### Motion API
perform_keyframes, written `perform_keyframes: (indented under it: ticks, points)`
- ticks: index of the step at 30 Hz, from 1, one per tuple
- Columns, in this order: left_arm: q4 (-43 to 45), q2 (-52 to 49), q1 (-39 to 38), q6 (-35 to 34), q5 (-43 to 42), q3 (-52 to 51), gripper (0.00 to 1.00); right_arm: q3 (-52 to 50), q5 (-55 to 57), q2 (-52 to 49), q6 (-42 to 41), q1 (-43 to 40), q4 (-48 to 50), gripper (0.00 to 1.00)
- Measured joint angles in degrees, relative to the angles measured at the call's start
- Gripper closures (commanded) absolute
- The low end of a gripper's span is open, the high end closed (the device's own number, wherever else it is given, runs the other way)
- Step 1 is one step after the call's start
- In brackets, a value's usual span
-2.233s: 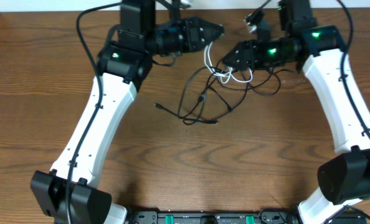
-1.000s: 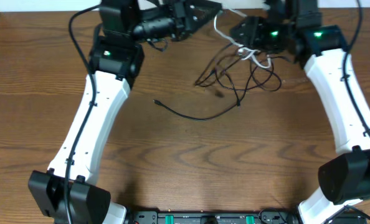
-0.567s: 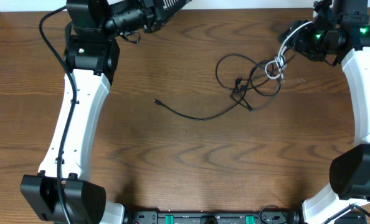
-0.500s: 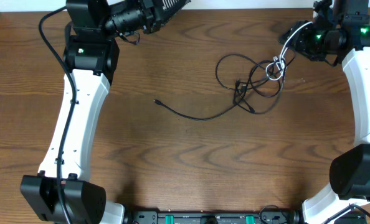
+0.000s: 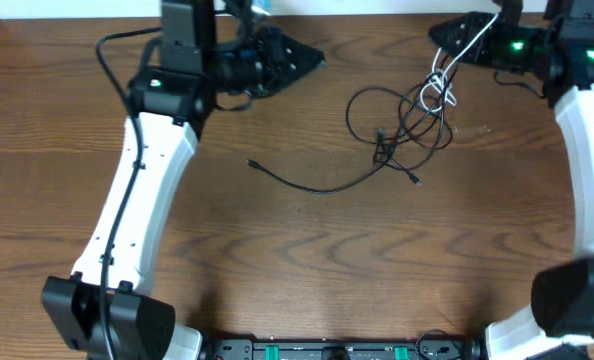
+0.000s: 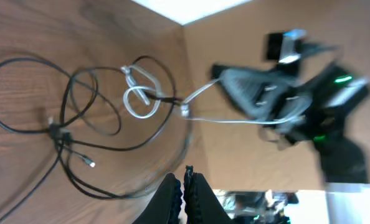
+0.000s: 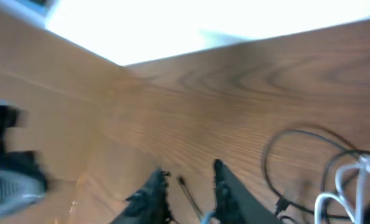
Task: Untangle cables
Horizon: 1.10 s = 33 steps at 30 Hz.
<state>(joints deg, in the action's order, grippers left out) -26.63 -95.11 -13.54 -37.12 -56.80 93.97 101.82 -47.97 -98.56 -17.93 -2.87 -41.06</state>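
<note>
We see the right gripper raised near the far edge of the worktop, with the white cable looped around it. In its wrist view the fingers stand close, with only a narrow gap between them. That cord runs taut from the gripper down to a small looped knot, where it meets the black cables. These lie in a loose tangle of overlapping loops on the worktop, just below and slightly left of the right gripper. One long black strand leaves the tangle and sweeps left across the wood, ending in a small plug that lies by itself. The left gripper hovers at the far side, well to the left of the tangle and apart from every cord. Its fingers are clenched together on nothing, and they point toward the right arm. From the left wrist camera, the white loop and the black loops lie ahead of those closed fingers.
</note>
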Motion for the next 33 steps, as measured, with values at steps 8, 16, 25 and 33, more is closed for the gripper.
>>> perform_keyframes:
  ticks: [8,16,25,33]
  points:
    - [3.4,-6.2,-8.7,4.8,-0.3,-0.9,0.92,0.0,-5.0,5.2,-3.4,0.0,2.6,0.99]
    - [14.1,-9.8,-11.6,5.7,-4.0,-1.6,0.92,0.0,-7.4,5.2,-5.0,-0.1,2.4,0.99]
    - [33.3,-9.8,-11.8,1.9,-12.1,-1.8,0.92,0.0,-7.9,5.2,-5.1,-0.1,1.9,0.99]
    - [34.8,-9.8,-13.5,-1.7,-10.1,-1.8,0.92,0.0,-7.9,5.2,-5.1,-0.1,1.6,0.99]
